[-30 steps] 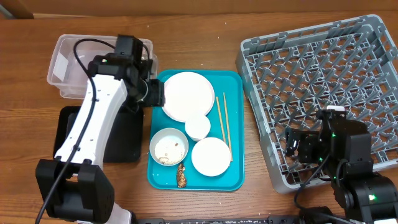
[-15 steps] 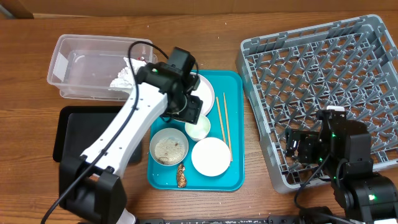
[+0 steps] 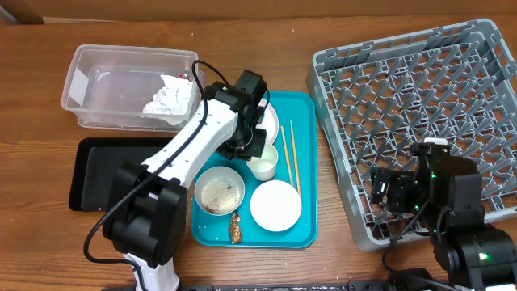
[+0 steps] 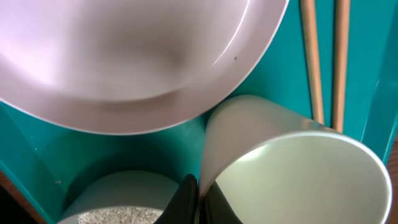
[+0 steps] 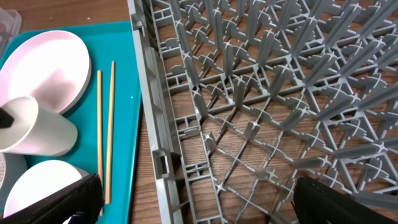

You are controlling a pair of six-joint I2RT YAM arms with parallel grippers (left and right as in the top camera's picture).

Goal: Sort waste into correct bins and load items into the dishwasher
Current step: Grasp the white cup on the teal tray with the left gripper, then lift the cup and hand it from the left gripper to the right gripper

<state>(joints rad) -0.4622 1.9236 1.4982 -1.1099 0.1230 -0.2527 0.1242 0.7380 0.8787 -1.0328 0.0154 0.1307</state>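
Left gripper (image 3: 257, 155) at cup (image 3: 265, 168) on tray (image 3: 304, 121), centre; rack (image 3: 420, 121) at 3 o'clock, tub (image 3: 89, 81) at 10 o'clock

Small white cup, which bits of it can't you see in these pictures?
Overhead: the left arm covers part of the small white cup and the whole grip.
Left wrist: the bottom edge cuts off its rim and the left gripper.
Right wrist: its inside faces away; the left edge cuts off its mouth.

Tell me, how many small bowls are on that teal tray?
2. The white-pink round bowl with rice grains sits at the front left of the teal plastic tray; the empty white-pink round bowl sits right of it. The robot arm hides some tray.
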